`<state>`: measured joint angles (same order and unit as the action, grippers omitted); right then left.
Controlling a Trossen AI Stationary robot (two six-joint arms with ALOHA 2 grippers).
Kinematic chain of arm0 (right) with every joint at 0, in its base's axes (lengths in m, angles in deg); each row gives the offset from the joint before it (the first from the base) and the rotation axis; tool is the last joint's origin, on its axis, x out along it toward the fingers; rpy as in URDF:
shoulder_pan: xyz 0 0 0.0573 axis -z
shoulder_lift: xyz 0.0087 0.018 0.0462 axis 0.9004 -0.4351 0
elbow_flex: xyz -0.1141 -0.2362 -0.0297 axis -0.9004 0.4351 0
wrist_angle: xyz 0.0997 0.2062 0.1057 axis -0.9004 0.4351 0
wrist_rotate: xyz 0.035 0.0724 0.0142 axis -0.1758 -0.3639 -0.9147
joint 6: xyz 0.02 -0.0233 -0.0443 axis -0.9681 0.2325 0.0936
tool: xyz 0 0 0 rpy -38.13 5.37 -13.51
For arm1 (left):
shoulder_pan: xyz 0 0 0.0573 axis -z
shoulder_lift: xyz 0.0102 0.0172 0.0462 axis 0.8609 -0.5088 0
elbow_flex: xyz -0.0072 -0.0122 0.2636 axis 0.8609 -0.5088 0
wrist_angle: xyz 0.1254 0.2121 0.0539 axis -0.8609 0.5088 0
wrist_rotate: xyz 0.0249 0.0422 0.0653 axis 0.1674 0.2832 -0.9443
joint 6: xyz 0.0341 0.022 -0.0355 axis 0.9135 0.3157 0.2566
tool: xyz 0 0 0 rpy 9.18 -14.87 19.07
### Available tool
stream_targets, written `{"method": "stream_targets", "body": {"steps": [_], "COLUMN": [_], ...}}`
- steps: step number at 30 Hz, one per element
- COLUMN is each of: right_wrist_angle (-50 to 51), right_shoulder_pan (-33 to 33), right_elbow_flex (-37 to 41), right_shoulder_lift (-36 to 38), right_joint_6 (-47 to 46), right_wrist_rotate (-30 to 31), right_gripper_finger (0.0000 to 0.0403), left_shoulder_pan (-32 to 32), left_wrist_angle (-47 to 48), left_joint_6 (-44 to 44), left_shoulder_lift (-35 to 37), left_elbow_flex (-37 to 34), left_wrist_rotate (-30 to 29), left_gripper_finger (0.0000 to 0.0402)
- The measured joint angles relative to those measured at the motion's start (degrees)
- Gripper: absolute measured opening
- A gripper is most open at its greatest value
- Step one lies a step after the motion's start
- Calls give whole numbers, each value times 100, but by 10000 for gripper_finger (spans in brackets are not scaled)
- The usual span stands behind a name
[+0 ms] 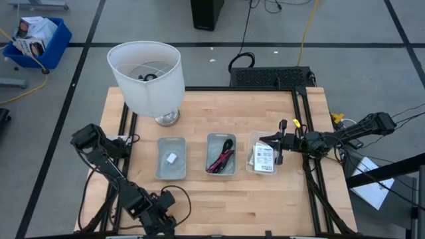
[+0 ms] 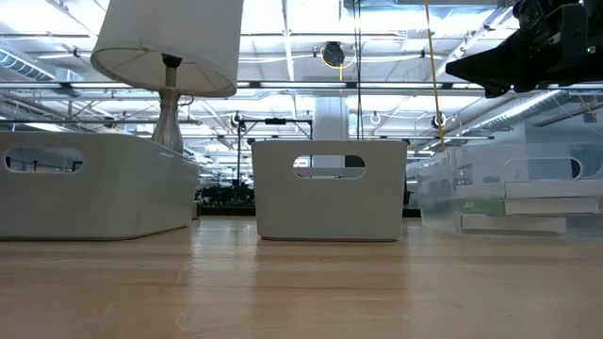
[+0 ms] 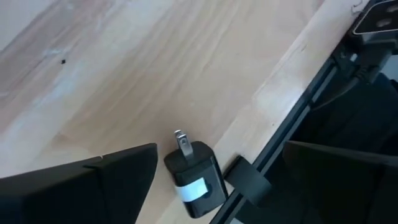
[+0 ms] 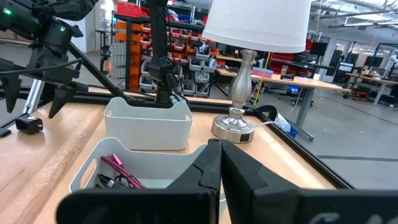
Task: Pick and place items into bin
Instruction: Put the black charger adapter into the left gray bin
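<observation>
A small black plug piece (image 3: pixel 194 177) with a white band and metal prongs lies flat on the wooden table (image 3: pixel 124 74), right at its near-left edge against the black frame rail (image 3: pixel 249 180). My left gripper (image 3: pixel 221 149) hovers over it, open, one finger on either side and both clear of it. My right gripper (image 1: pixel 275 143) is shut and held level above the clear bin (image 1: pixel 262 154) with white packets (image 1: pixel 263 158). The middle bin (image 1: pixel 221 154) holds a black and a red-magenta cable (image 4: pixel 121 171). The left bin (image 1: pixel 171 158) holds a tiny white piece (image 1: pixel 172 158).
A tall lamp with a white shade (image 1: pixel 147 76) stands at the table's far left, behind the left bin. Black frame rails (image 1: pixel 302 113) run along the table's sides. Bare wood lies between the bins and the near edge (image 1: pixel 232 206).
</observation>
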<state>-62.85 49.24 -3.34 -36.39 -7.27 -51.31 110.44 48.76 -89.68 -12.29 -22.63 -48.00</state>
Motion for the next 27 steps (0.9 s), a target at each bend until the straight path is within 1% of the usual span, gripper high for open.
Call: {"method": "stream_targets", "body": {"steps": [5,18,22,23,27], "right_wrist_angle": [0,0,0,0,0], "right_shoulder_pan": [-1,-1,-1,-1,0], "right_elbow_flex": [0,0,0,0,1], "right_shoulder_lift": [-1,0,-1,-1,0], "right_joint_6": [7,-38,-31,-31,-31], "right_wrist_rotate": [0,-2,-2,-2,-2], "right_gripper_finger": [4,4,4,4,4], "left_shoulder_pan": [-39,27,95,94,110], "left_wrist_angle": [13,9,-2,-24,-73], "left_joint_6": [-39,-331,-140,-158,-554], "left_shoulder_lift": [-2,-2,-2,-2,-2], "left_elbow_flex": [0,0,0,0,0], "left_wrist_rotate": [3,106,-236,-247,-137], "left_gripper_finger": [341,340,340,340,340]}}
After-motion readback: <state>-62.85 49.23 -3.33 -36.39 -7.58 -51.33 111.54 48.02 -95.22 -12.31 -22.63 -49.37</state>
